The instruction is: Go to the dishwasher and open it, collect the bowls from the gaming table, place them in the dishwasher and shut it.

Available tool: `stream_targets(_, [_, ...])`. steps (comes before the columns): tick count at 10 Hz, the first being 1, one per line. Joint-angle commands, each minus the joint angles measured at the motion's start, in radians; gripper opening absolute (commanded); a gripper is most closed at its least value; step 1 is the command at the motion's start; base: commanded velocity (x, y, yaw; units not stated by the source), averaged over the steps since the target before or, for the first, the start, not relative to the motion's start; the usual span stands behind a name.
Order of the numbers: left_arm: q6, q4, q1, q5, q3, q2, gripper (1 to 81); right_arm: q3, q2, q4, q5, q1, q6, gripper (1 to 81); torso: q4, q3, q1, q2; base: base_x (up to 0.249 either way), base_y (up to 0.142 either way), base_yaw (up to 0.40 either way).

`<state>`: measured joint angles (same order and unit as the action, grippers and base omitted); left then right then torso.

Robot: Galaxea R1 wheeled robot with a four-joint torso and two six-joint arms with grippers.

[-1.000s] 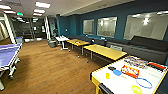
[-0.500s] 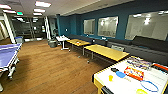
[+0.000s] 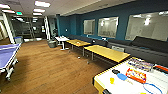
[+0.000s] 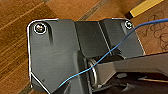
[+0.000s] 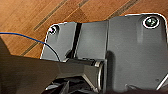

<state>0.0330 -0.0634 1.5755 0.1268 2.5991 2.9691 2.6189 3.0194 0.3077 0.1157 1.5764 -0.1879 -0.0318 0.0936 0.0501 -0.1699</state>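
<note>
Where wood floor (image 3: 50,67) ends, gaming table (image 3: 107,80) w/ blue bowl (image 3: 122,76)

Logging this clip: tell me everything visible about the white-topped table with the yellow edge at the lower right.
The gaming table sits at the head view's lower right, cut off by the frame. Its top is white and smooth, its side edge yellow. It stands on the wooden floor. On it lie colourful board-game boxes, a small yellow cup, a blue bowl and a black one.
</note>
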Motion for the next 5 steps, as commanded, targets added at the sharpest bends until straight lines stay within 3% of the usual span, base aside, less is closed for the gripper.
stream_targets(1, [0.007, -0.001, -0.044, -0.047, -0.007, -0.004, 81.1, -0.010, 0.003, 0.016, -0.036, -0.046, 0.004, 81.1, 0.000, 0.000, 0.000, 0.000, 0.103, 0.000, 0.000])
stream_targets(5, [0.007, -0.001, -0.045, -0.047, -0.007, -0.002, 81.1, -0.010, 0.002, 0.015, -0.036, -0.045, 0.004, 81.1, 0.000, 0.000, 0.000, 0.000, 0.103, 0.079, 0.000])
